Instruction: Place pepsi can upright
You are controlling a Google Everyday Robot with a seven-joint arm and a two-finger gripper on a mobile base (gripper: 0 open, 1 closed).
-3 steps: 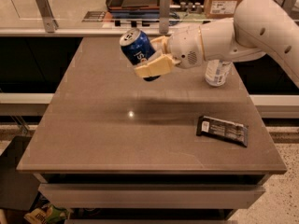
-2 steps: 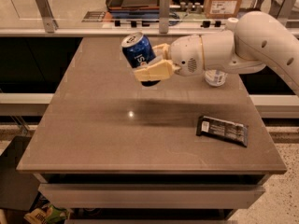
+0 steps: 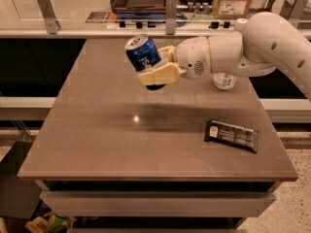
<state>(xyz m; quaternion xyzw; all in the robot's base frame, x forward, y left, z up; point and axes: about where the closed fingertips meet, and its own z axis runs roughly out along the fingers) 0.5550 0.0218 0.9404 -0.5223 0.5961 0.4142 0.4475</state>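
Tabletop [image 3: 97, 144], nearest us, is smooth and glossy, with a dark snack wrapper [image 3: 231, 135] lying flat toward its right side. Above the middle of the surface we see the gripper [image 3: 152, 65] clenched on the can [image 3: 143, 53]. The can hangs well clear of the table and leans, its silver top tipped up and to the left. Behind the arm [image 3: 252, 47], a clear bottle [image 3: 224, 81] stands at the right rear, mostly hidden.

We judge the main risk to be the lean. If the can is let go before its base sits flat, it could topple and roll on the smooth surface, perhaps off an edge. A release from this height would likely make it bounce or fall over. A sweep of the arm rightward or back could also knock the bottle. The hold appears to fall on the can's lower half, so a slip during tilting is possible.
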